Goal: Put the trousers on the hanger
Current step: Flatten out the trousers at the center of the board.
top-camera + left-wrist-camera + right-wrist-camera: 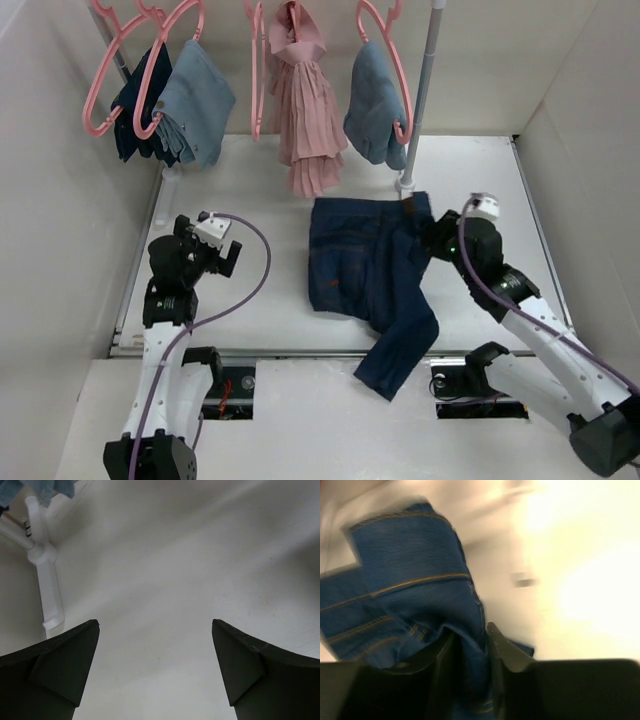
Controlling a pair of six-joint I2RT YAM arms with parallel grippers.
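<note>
Navy trousers (360, 265) lie crumpled, right jaws pinching their far edge, left jaws spread wide above white table (260, 190)

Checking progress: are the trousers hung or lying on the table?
Lying: the trousers are rumpled on the table, one leg over its near edge, the right gripper pinching their cloth.

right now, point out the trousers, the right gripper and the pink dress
trousers (360, 262), top view, middle of the seat
right gripper (472, 636), right wrist view, between its fingertips
pink dress (305, 122), top view, pleated skirt
</note>
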